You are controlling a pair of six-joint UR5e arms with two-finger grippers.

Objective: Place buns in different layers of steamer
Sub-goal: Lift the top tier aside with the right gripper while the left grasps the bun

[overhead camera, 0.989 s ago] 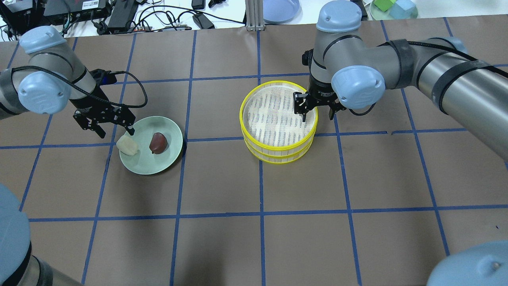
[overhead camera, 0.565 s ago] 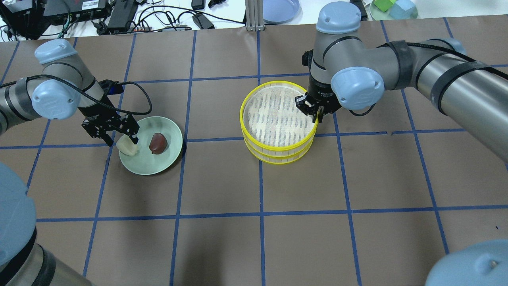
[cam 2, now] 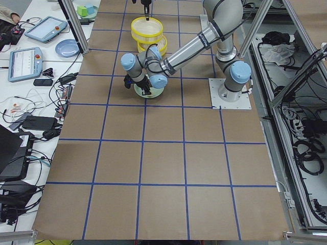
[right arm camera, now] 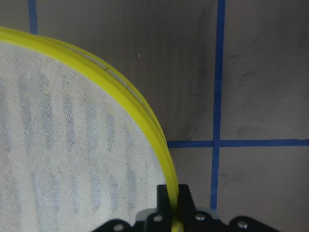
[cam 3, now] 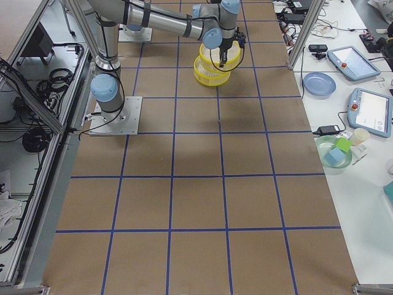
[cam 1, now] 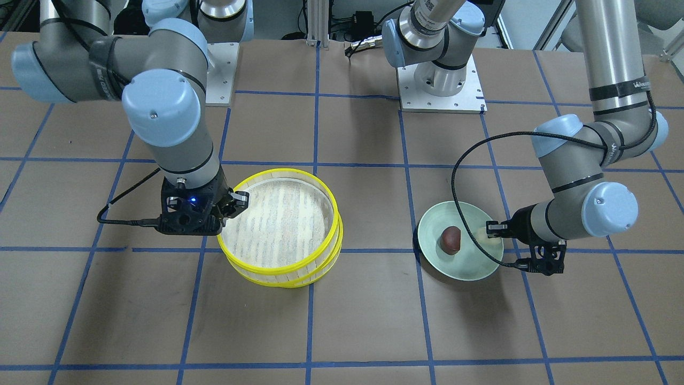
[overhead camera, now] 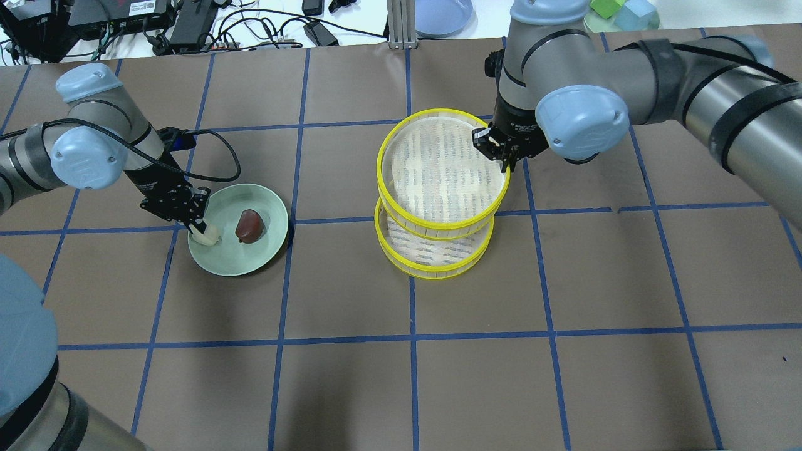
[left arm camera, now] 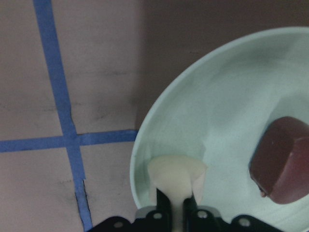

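The steamer is two yellow-rimmed trays. My right gripper [overhead camera: 499, 150] is shut on the rim of the top tray [overhead camera: 442, 172] and holds it raised, offset above the lower tray [overhead camera: 432, 254]. The wrist view shows the rim [right arm camera: 130, 99] pinched between the fingers. The top tray [cam 1: 280, 224] is empty. My left gripper [overhead camera: 199, 227] is shut on the cream bun [left arm camera: 176, 174] at the edge of the mint-green plate [overhead camera: 250, 263]. The reddish-brown bun [overhead camera: 249, 225] lies free on the plate beside it and also shows in the front view [cam 1: 450, 239].
A blue plate [overhead camera: 443, 15], a green dish with blocks [overhead camera: 620, 14] and cables with electronics [overhead camera: 188, 25] sit beyond the table's far edge. Brown paper with blue tape lines covers the table.
My right gripper has shut on the top tray's rim and lifted it off the lower tray. My left gripper has come down and shut on the cream bun.
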